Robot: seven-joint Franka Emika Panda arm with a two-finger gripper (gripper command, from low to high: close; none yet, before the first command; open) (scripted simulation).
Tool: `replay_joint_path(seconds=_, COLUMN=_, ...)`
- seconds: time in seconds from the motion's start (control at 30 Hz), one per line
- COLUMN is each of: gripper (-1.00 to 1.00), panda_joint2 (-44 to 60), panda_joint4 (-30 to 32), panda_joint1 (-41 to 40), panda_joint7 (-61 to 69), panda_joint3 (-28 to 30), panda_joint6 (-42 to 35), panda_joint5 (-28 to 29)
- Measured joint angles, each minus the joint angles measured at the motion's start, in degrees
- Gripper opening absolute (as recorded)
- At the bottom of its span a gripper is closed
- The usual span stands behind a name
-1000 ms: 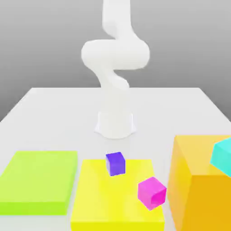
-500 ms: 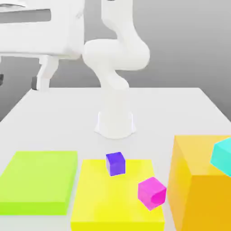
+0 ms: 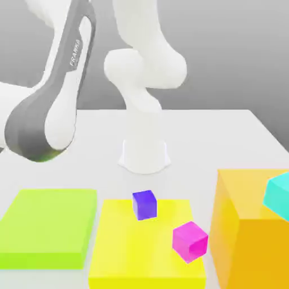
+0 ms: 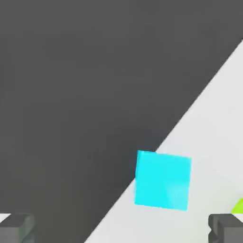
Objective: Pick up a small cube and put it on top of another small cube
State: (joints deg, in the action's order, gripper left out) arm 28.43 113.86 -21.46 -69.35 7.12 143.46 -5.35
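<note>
A purple cube and a magenta cube rest on a flat yellow slab near the front of the table. A cyan cube sits on the tall orange block at the exterior view's right. In the hand view a cyan cube lies on the white surface beside its edge. My gripper is open, its dark fingertips set far apart with nothing between them. It hangs well away from that cube. A thick arm link crosses the exterior view's left.
A flat green slab lies at the exterior view's left, and a sliver of green shows in the hand view. The arm's white base stands mid-table. Beyond the table edge, the hand view looks onto dark floor.
The arm has swung down into the exterior view's left. The hand seen at the top left half a second ago has left that view, and a large link now takes its place. The cubes have not moved.
</note>
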Motion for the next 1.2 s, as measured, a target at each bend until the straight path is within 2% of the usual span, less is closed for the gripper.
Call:
replay_joint_path(seconds=0.13, gripper=0.0, panda_joint2=8.3, panda_joint4=-2.0, panda_joint1=-1.6, panda_joint7=0.2, panda_joint3=-0.9, panda_joint6=4.8, panda_joint5=-1.7)
replay_joint_path(seconds=0.17, gripper=-1.0, panda_joint2=9.7, panda_joint4=-2.4, panda_joint1=-1.8, panda_joint7=0.3, panda_joint3=-1.2, panda_joint6=5.9, panda_joint5=-1.8)
replay_joint_path(seconds=0.37, gripper=-1.0, panda_joint2=10.5, panda_joint4=-2.6, panda_joint1=-1.9, panda_joint7=0.4, panda_joint3=-1.4, panda_joint6=6.4, panda_joint5=-1.9)
replay_joint_path(seconds=0.53, gripper=-1.0, panda_joint2=2.8, panda_joint4=-0.4, panda_joint1=-0.7, panda_joint7=-0.6, panda_joint3=-0.5, panda_joint6=1.0, panda_joint5=-1.3)
replay_joint_path(seconds=0.83, gripper=-1.0, panda_joint2=-15.8, panda_joint4=12.5, panda_joint1=11.1, panda_joint7=-16.9, panda_joint3=-7.3, panda_joint6=-3.1, panda_joint5=-3.4)
replay_joint_path(seconds=1.1, gripper=-1.0, panda_joint2=-29.9, panda_joint4=24.7, panda_joint1=24.3, panda_joint7=-38.1, panda_joint3=-13.9, panda_joint6=-5.6, panda_joint5=2.4)
replay_joint_path(seconds=1.2, gripper=-1.0, panda_joint2=-29.8, panda_joint4=27.5, panda_joint1=25.1, panda_joint7=-43.1, panda_joint3=-14.2, panda_joint6=-3.3, panda_joint5=5.0)
